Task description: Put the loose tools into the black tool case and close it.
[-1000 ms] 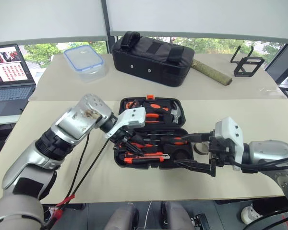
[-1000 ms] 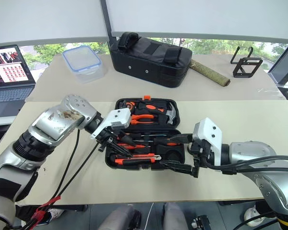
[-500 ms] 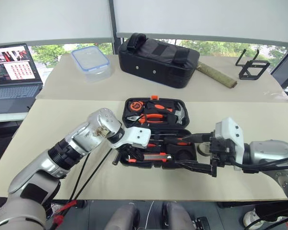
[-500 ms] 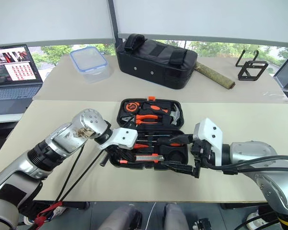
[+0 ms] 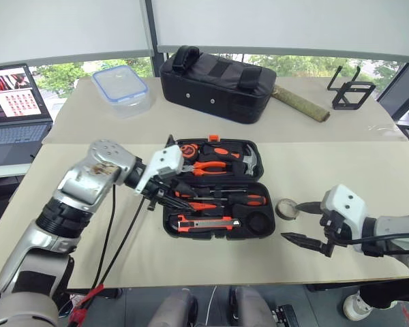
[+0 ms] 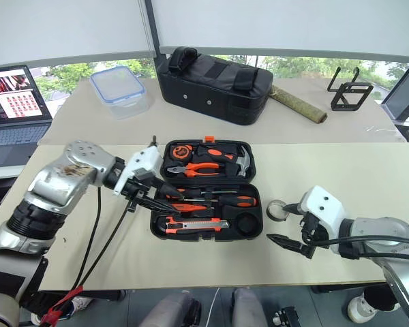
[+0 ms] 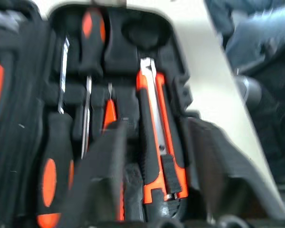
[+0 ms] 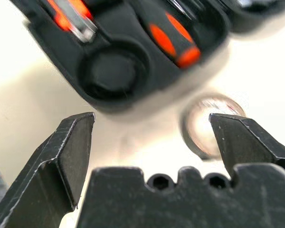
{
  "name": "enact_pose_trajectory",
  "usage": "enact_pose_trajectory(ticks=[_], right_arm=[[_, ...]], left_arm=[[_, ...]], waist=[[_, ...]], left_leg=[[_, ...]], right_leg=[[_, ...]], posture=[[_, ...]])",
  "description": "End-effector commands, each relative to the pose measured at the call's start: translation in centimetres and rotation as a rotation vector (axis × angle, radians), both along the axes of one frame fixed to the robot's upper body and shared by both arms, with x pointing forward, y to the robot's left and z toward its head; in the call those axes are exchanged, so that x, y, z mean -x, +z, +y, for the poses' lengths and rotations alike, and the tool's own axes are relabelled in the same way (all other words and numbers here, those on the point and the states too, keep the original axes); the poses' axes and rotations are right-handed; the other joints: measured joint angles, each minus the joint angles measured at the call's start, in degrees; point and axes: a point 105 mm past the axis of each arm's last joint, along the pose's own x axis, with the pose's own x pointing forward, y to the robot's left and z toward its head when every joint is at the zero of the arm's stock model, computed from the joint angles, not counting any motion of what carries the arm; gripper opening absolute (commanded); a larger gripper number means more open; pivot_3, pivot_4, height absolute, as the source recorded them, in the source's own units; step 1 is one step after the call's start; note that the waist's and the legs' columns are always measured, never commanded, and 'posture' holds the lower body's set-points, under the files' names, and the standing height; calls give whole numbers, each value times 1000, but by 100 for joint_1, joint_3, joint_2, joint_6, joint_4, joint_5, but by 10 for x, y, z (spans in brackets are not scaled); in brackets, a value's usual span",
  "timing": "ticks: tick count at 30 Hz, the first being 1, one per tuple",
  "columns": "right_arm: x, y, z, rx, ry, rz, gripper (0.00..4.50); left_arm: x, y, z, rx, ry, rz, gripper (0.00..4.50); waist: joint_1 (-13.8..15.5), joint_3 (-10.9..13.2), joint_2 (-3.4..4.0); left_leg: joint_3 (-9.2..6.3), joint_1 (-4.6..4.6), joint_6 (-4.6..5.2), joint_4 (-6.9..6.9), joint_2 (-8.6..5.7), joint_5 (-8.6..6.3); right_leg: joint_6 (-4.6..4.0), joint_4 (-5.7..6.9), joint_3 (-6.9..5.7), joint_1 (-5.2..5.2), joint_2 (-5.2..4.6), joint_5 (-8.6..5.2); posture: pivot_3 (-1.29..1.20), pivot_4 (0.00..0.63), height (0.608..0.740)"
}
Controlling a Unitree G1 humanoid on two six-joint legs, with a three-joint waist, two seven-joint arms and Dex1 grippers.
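The black tool case [image 5: 169, 225] lies open mid-table. Its near half holds three screwdrivers [image 5: 249, 199] and the orange-and-black utility knife [image 5: 204, 221] in their recesses, beside an empty round recess [image 8: 111, 71]. Pliers, a hammer and a tape measure sit in the far half. The small light-coloured tape roll [image 5: 285, 208] lies on the table just right of the case. My left gripper [image 6: 153, 196] hovers open over the case's left edge, with the knife [image 7: 154, 137] beyond its fingers. My right gripper [image 5: 303, 221] stands wide open close beside the tape roll [image 8: 209, 126], nothing in it.
A black fabric bag [image 5: 215, 82] sits at the back, with a lidded clear container [image 5: 119, 85] and a laptop [image 5: 13, 102] to its left. A greenish roll [image 5: 300, 102] and a black wire stand [image 5: 351, 92] lie back right.
My left gripper shifted a little to the left over the case, its opening hardly changed. My right gripper swung right and down, away from the case, to beside the tape roll.
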Motion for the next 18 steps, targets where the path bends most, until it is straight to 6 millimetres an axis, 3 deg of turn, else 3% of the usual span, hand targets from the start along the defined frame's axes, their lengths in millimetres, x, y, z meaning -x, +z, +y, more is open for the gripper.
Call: enact_pose_trajectory(ticks=[1, 3, 5, 8, 12, 18], right_arm=[[-9, 1, 4, -3, 17, -34, 4500], [-12, -4, 6, -5, 20, -29, 4500], [-17, -11, 7, 5, 21, -20, 4500], [-24, -21, 7, 28, 18, -1, 3818], [-31, -23, 4, 41, 3, 1, 2367], [-27, 0, 4, 5, 15, -22, 455]], left_arm=[[8, 20, 1, 93, -44, -49, 3845], [10, 22, 1, 102, -57, -62, 4455], [11, 23, 0, 110, -62, -66, 4455], [12, 28, -2, 136, -66, -45, 4500], [11, 35, -1, 153, -58, -35, 4500], [13, 31, 5, 118, -57, -52, 4500]], waist=[[-11, 0, 0], [-12, 1, -1], [-12, 1, -1], [-17, 1, -1], [-30, 1, -1], [-55, 2, 2]], left_leg=[[0, 0, 0, 0, 0, 0], [0, -1, 0, 0, 0, 0], [0, -1, 0, 0, -1, 0], [0, -1, 0, 0, -1, 0], [0, -1, 0, -1, -1, 0], [-1, -1, 0, -4, -1, -1]], right_leg=[[0, -1, 0, 0, 0, 0], [0, -2, 0, 0, -2, 0], [0, -2, -1, 0, -3, 0], [0, -4, -1, 2, -2, 0], [0, -2, 0, 0, -1, 0], [-1, -2, 0, -3, 0, 0]], posture=[[0, 150, 714], [0, 150, 714], [0, 150, 714], [0, 150, 714], [0, 150, 714], [0, 150, 714]])
